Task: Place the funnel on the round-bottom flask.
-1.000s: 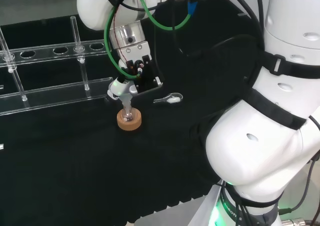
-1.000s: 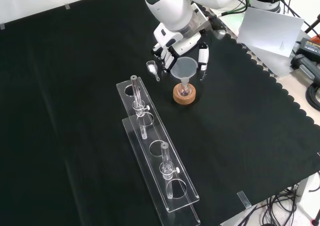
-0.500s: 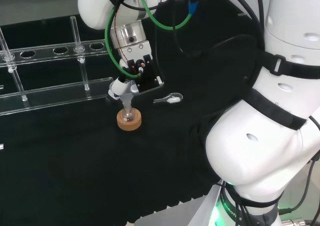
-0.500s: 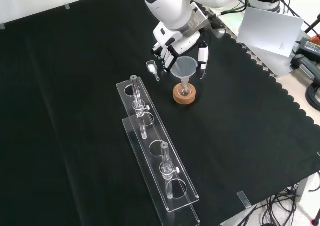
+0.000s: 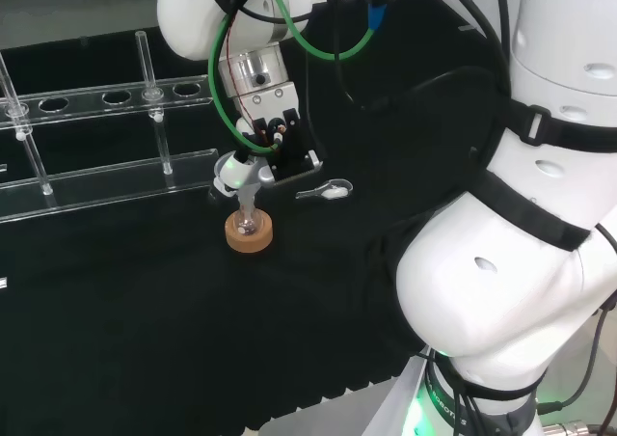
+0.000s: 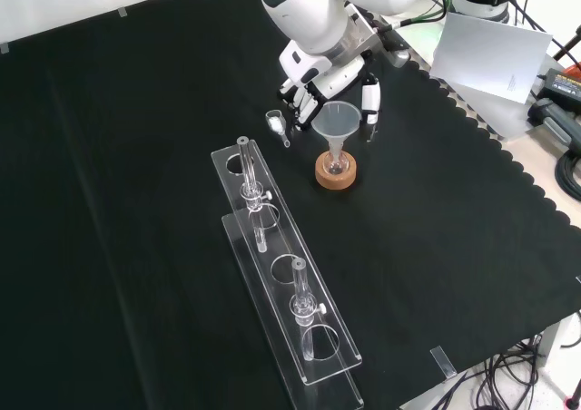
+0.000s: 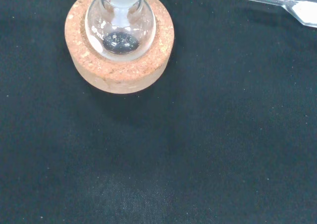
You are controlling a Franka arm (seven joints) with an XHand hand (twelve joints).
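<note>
The clear funnel (image 6: 336, 120) stands with its stem down the neck of the small round-bottom flask (image 6: 336, 163), which rests on a cork ring (image 6: 335, 179). In the head view the funnel (image 5: 237, 172) rises over the flask (image 5: 249, 224) and cork ring (image 5: 249, 236). The hand (image 6: 320, 82) hovers just behind and above the funnel's rim, open, its fingers (image 6: 370, 98) spread to either side and apart from the rim. In the head view the hand (image 5: 287, 152) is up and to the right of the funnel. The wrist view looks down on the flask (image 7: 120, 35) in its cork ring (image 7: 119, 78).
A small glass scoop (image 6: 276, 122) with white powder lies beside the flask, seen also in the head view (image 5: 328, 191) and wrist view (image 7: 292, 1). One long clear two-tier tube rack holds glass tubes nearer the front view's camera. Scalloped cloth edge (image 6: 508, 170) runs at the right.
The hand has barely moved, shifting right in the head view. The funnel stays standing in the flask.
</note>
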